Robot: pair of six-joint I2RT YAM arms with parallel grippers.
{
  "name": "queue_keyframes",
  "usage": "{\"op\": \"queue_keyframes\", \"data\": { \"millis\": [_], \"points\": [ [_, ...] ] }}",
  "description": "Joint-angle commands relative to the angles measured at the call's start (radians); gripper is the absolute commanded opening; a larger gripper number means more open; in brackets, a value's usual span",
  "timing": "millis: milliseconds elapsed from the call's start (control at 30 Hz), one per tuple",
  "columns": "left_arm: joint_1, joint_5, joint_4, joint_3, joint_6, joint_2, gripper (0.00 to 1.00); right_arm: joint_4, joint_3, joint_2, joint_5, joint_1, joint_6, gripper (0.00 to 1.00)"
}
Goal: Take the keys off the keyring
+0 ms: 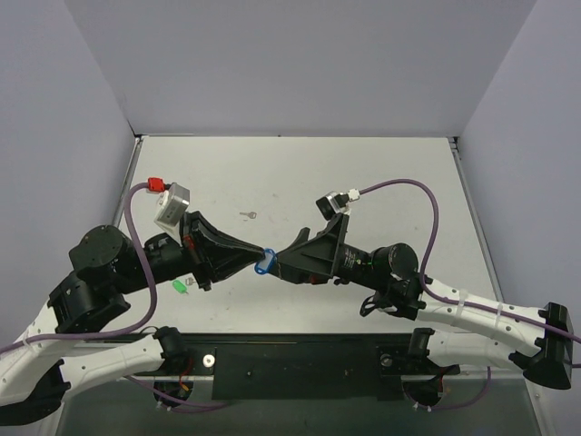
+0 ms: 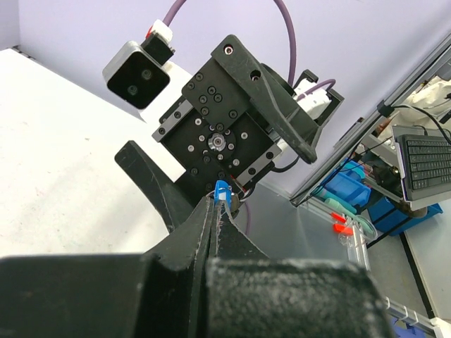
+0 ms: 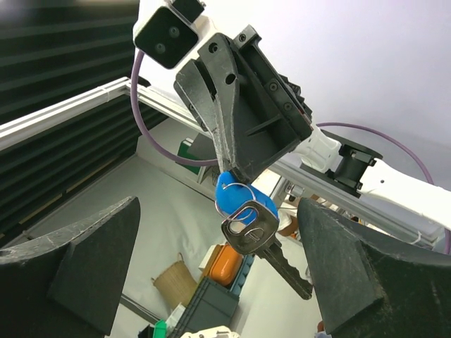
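Observation:
My left gripper (image 1: 257, 260) is shut on the blue oval tag of the keyring (image 1: 264, 264) and holds it above the table. In the right wrist view the blue tag (image 3: 243, 199) hangs from the left gripper's closed fingertips (image 3: 236, 169), and a silver key (image 3: 264, 239) dangles from its thin metal ring (image 3: 243, 211). My right gripper (image 3: 218, 208) is open, its two fingers spread either side of the key without touching it. In the left wrist view the left gripper (image 2: 215, 204) pinches the tag (image 2: 222, 190), and the key is hidden.
A small silver key (image 1: 248, 215) lies on the table behind the grippers. A green tag (image 1: 180, 285) lies on the table under the left arm. The right gripper's body (image 2: 218, 141) faces the left wrist camera closely.

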Motion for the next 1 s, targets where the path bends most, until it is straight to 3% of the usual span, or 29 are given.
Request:
{"op": "queue_keyframes", "data": {
  "millis": [0, 633, 867, 967],
  "points": [
    [-0.003, -0.028, -0.006, 0.036, 0.012, -0.026, 0.0, 0.108, 0.033, -0.01, 0.034, 0.009, -0.025, 0.87],
    [-0.004, -0.036, 0.021, -0.02, 0.009, -0.081, 0.0, 0.189, 0.075, 0.06, 0.006, 0.029, 0.012, 0.75],
    [-0.004, 0.025, 0.184, -0.035, -0.052, -0.075, 0.0, 0.223, 0.098, 0.111, -0.001, 0.043, 0.018, 0.94],
    [-0.004, 0.042, 0.221, -0.035, -0.064, -0.066, 0.0, 0.238, 0.118, 0.139, -0.007, 0.055, 0.029, 0.97]
  ]
}}
